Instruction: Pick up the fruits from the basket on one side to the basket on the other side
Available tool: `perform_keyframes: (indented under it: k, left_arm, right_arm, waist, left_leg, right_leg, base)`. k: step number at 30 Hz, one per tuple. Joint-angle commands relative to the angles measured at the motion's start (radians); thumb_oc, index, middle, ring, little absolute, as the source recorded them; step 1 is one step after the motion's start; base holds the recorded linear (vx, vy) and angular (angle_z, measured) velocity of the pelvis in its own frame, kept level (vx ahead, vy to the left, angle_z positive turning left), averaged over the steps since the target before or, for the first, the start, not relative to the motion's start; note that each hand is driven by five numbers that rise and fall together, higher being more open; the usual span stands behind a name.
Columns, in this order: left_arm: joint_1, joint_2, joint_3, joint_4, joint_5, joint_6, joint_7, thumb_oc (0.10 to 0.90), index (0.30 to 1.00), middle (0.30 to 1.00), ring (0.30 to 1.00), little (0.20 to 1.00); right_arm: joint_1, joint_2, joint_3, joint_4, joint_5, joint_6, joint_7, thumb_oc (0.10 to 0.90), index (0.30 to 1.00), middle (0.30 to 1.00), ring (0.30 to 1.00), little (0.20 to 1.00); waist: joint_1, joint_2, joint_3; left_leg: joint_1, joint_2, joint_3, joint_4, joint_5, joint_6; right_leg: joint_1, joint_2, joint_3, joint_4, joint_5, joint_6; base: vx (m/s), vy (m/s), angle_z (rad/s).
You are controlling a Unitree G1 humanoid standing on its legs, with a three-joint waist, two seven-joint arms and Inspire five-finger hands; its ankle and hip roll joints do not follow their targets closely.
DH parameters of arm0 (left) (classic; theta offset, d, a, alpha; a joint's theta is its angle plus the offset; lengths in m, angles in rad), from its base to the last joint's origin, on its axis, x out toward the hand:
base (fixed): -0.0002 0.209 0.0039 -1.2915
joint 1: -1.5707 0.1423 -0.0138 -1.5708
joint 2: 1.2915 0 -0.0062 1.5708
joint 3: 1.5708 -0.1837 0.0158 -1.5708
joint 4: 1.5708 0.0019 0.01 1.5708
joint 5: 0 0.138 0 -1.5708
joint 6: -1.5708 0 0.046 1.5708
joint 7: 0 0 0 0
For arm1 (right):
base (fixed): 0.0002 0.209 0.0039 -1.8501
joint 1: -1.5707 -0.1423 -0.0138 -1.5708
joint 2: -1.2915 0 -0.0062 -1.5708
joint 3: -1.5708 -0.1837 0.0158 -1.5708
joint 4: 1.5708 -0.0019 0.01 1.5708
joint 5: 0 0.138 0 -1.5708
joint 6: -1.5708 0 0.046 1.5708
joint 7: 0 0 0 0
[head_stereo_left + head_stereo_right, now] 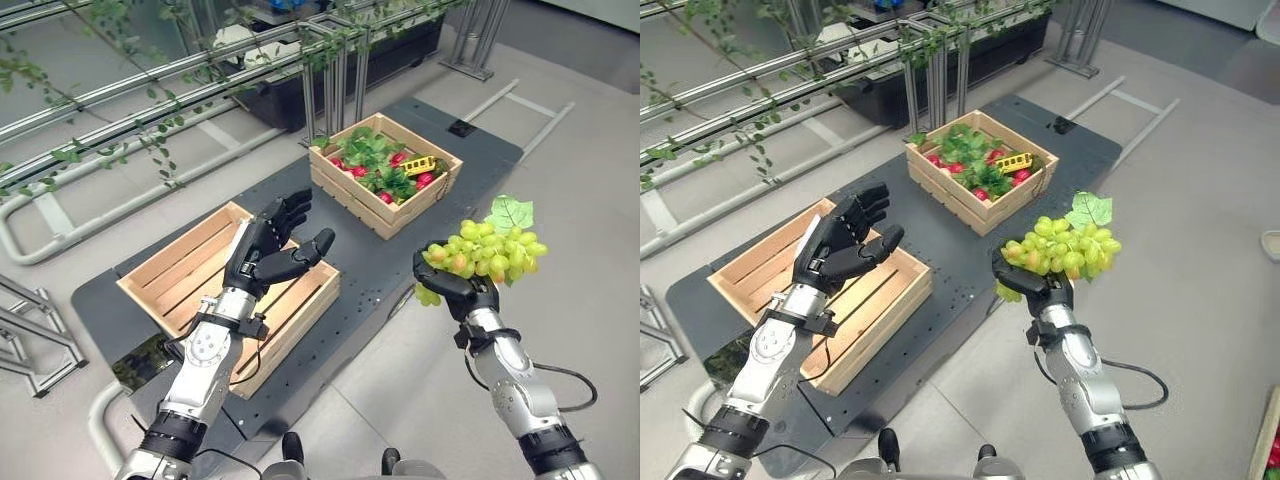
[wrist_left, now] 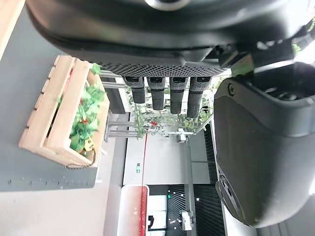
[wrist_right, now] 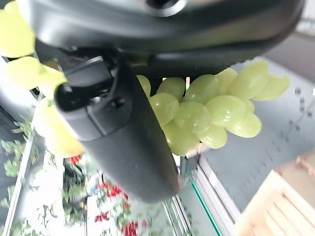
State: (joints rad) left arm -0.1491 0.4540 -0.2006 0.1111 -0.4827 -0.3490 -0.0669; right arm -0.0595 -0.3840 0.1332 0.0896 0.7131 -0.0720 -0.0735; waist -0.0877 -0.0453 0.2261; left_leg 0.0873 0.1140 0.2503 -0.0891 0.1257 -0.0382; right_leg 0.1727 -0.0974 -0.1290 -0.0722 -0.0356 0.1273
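Curled round a bunch of green grapes [image 1: 487,248], the right hand [image 1: 455,285] holds the fruit in the air at about four o'clock, past the edge of the dark platform [image 1: 380,290]; a green leaf [image 1: 511,212] tops the bunch. Relaxed and spread, holding nothing, the fingers of the left hand [image 1: 268,250] hover over the near wooden crate [image 1: 180,262] at about eight o'clock. Farther out on the platform, at about one o'clock, the far wooden crate [image 1: 352,190] holds leafy greens [image 1: 375,160], red fruits [image 1: 386,197] and something yellow [image 1: 419,164].
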Motion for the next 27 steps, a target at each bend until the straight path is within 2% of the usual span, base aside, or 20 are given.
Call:
perform_keyframes:
  k: [1, 3, 4, 5, 6, 7, 8, 9, 10, 11, 13, 17, 23, 26, 27]
  left_arm:
    - [-0.097, -0.022, -0.013, 0.015, 0.01, -0.066, 0.045, 0.8, 0.9, 0.9, 0.9, 0.9]
    - [-0.099, -0.027, -0.017, 0.016, 0.004, -0.058, 0.042, 0.8, 0.9, 0.9, 0.9, 0.9]
    - [-0.092, -0.035, -0.017, 0.008, 0.013, -0.049, 0.055, 0.8, 0.9, 0.9, 0.9, 0.9]
    - [-0.089, -0.036, -0.016, 0.007, 0.014, -0.047, 0.06, 0.8, 0.9, 0.9, 0.9, 0.9]
    - [-0.083, -0.041, -0.012, 0.005, 0.017, -0.046, 0.078, 0.8, 0.9, 0.9, 0.9, 0.9]
    - [-0.07, -0.043, 0.001, 0.003, 0.031, -0.053, 0.111, 0.8, 0.9, 0.9, 0.9, 0.9]
    - [-0.049, -0.042, 0.023, 0.0, 0.044, -0.072, 0.138, 0.8, 0.9, 0.9, 0.9, 0.9]
    - [-0.02, -0.04, 0.052, -0.014, 0.056, -0.082, 0.155, 0.8, 0.9, 0.9, 0.9, 0.9]
    - [0.009, -0.034, 0.086, -0.041, 0.069, -0.094, 0.151, 0.8, 0.9, 0.9, 0.9, 0.9]
    - [0.017, -0.024, 0.098, -0.05, 0.07, -0.101, 0.158, 0.8, 0.9, 0.9, 0.9, 0.9]
    - [0.004, -0.013, 0.106, -0.023, 0.081, -0.116, 0.152, 0.8, 0.9, 0.9, 0.9, 0.9]
    - [-0.058, 0.0, 0.093, 0.004, 0.074, -0.137, 0.155, 0.8, 0.9, 0.9, 0.9, 0.9]
    - [-0.065, 0.01, 0.113, -0.001, 0.075, -0.125, 0.168, 0.8, 0.9, 0.9, 0.9, 0.9]
    - [-0.055, 0.016, 0.114, -0.006, 0.097, -0.109, 0.171, 0.8, 0.9, 0.9, 0.9, 0.9]
    - [-0.059, 0.023, 0.108, -0.003, 0.113, -0.084, 0.186, 0.8, 0.9, 0.9, 0.9, 0.9]
  right_arm:
    - [-0.061, -0.056, -0.101, -0.129, -0.022, -0.172, 0.07, 0.4, 0.3, 0.3, 0.3, 0.3]
    - [-0.061, -0.065, -0.108, -0.124, -0.028, -0.165, 0.075, 0.4, 0.3, 0.3, 0.3, 0.3]
    - [-0.065, -0.09, -0.122, -0.111, -0.04, -0.147, 0.094, 0.4, 0.3, 0.3, 0.3, 0.3]
    - [-0.066, -0.096, -0.125, -0.109, -0.039, -0.144, 0.097, 0.4, 0.3, 0.3, 0.3, 0.3]
    - [-0.074, -0.11, -0.125, -0.102, -0.026, -0.135, 0.11, 0.4, 0.3, 0.3, 0.3, 0.3]
    - [-0.089, -0.119, -0.116, -0.094, -0.014, -0.126, 0.143, 0.4, 0.3, 0.3, 0.3, 0.3]
    - [-0.116, -0.124, -0.092, -0.085, -0.008, -0.122, 0.173, 0.4, 0.3, 0.3, 0.3, 0.3]
    - [-0.141, -0.126, -0.07, -0.077, -0.003, -0.119, 0.2, 0.4, 0.3, 0.3, 0.3, 0.3]
    - [-0.179, -0.117, -0.033, -0.066, -0.023, -0.131, 0.197, 0.4, 0.3, 0.3, 0.3, 0.3]
    - [-0.189, -0.109, -0.017, -0.057, -0.033, -0.145, 0.203, 0.4, 0.3, 0.3, 0.3, 0.3]
    - [-0.196, -0.102, 0.0, -0.048, -0.035, -0.153, 0.16, 0.4, 0.3, 0.3, 0.3, 0.3]
    - [-0.174, -0.103, -0.016, -0.041, -0.031, -0.152, 0.18, 0.4, 0.3, 0.3, 0.3, 0.3]
    - [-0.133, -0.096, -0.055, -0.077, -0.033, -0.13, 0.185, 0.4, 0.3, 0.3, 0.3, 0.3]
    - [-0.09, -0.093, -0.071, -0.115, -0.03, -0.118, 0.197, 0.4, 0.3, 0.3, 0.3, 0.3]
    - [-0.077, -0.095, -0.08, -0.127, -0.022, -0.116, 0.204, 0.4, 0.3, 0.3, 0.3, 0.3]
  waist:
    - [-0.015, 0.017, -0.095]
    - [-0.019, 0.011, -0.093]
    - [-0.018, -0.005, -0.085]
    - [-0.016, -0.008, -0.084]
    - [-0.007, -0.017, -0.074]
    - [0.011, -0.021, -0.068]
    - [0.04, -0.019, -0.058]
    - [0.062, -0.012, -0.051]
    - [0.092, 0.001, -0.044]
    - [0.1, 0.006, -0.038]
    - [0.097, 0.006, -0.035]
    - [0.078, -0.002, -0.07]
    - [0.049, 0.004, -0.092]
    - [0.029, 0.012, -0.085]
    - [0.02, 0.015, -0.077]
  left_leg:
    - [0.071, 0.09, -0.019, 0.002, -0.13, -0.039]
    - [0.081, 0.095, -0.013, 0.002, -0.122, -0.045]
    - [0.053, 0.097, -0.013, 0.113, -0.123, -0.055]
    - [0.038, 0.097, -0.018, 0.145, -0.117, -0.057]
    - [-0.003, 0.088, -0.065, 0.262, -0.128, -0.053]
    - [-0.041, 0.033, -0.155, 0.328, -0.148, -0.035]
    - [-0.058, -0.05, -0.272, 0.344, -0.188, -0.003]
    - [-0.049, -0.099, -0.345, 0.307, -0.212, 0.019]
    - [-0.033, -0.149, -0.436, 0.208, -0.208, 0.04]
    - [-0.034, -0.165, -0.455, 0.193, -0.207, 0.048]
    - [-0.04, -0.172, -0.412, 0.217, -0.235, 0.067]
    - [-0.004, -0.172, -0.408, 0.104, -0.203, 0.068]
    - [0.028, -0.169, -0.347, 0.061, -0.216, 0.081]
    - [0.046, -0.173, -0.318, 0.041, -0.225, 0.094]
    - [0.052, -0.177, -0.304, 0.026, -0.222, 0.099]
  right_leg:
    - [-0.068, 0.037, -0.024, 0.128, -0.073, -0.104]
    - [-0.064, 0.048, -0.01, 0.115, -0.068, -0.111]
    - [-0.05, 0.054, 0.013, 0.09, -0.048, -0.123]
    - [-0.048, 0.055, 0.019, 0.082, -0.041, -0.126]
    - [-0.04, 0.056, 0.042, 0.066, -0.024, -0.13]
    - [-0.041, 0.053, 0.078, 0.053, -0.006, -0.125]
    - [-0.049, 0.055, 0.127, 0.062, 0.004, -0.115]
    - [-0.057, 0.065, 0.169, 0.079, 0.005, -0.111]
    - [-0.071, 0.09, 0.217, 0.102, 0.0, -0.109]
    - [-0.079, 0.101, 0.227, 0.123, -0.009, -0.11]
    - [-0.089, 0.104, 0.247, 0.141, -0.024, -0.109]
    - [-0.084, 0.09, 0.241, 0.061, 0.026, -0.083]
    - [-0.085, 0.073, 0.258, 0.013, 0.062, -0.056]
    - [-0.103, 0.058, 0.268, 0.012, 0.083, -0.031]
    - [-0.124, 0.05, 0.27, 0.012, 0.103, -0.017]
  base:
    - [-0.08, -0.235, -0.21]
    - [-0.04, -0.184, -0.11]
    - [-0.03, -0.164, -0.09]
    - [-0.04, -0.146, -0.37]
    - [-0.04, -0.02, -0.56]
    - [-0.05, 0.064, -1.03]
    - [-0.04, 0.142, -1.05]
    - [-0.07, 0.183, -1.55]
    - [-0.08, 0.138, -1.52]
    - [-0.12, 0.13, -2.02]
    - [-0.09, 0.142, -1.91]
    - [-0.06, 0.168, -0.73]
    - [-0.04, 0.179, -0.18]
    - [-0.07, 0.227, -0.22]
    - [-0.11, 0.191, -0.43]
